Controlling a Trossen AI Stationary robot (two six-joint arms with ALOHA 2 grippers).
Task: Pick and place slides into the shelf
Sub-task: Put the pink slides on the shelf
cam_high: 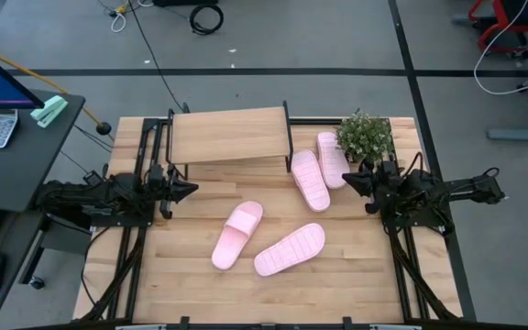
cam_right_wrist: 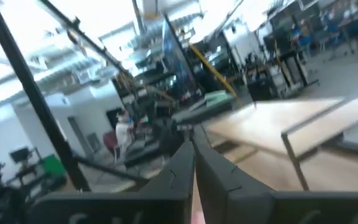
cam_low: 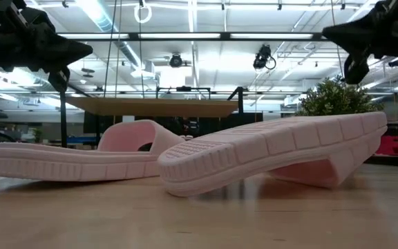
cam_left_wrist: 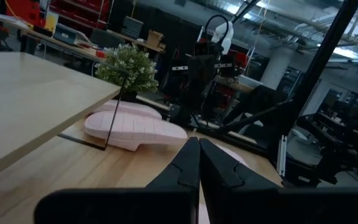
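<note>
Your left pincer (cam_high: pixel 191 189) – clenched, empty | right pincer (cam_high: pixel 348 175) – clenched, empty | four slides (cam_high: pixel 237 235) on tabletop (cam_high: pixel 337 284) – shelf (cam_high: pixel 227 135) bare

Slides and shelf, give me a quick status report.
Left gripper and right gripper shut, empty, raised. Two slides mid-table, two beside shelf; none shelved. Potted plant crowds the right pair.
</note>
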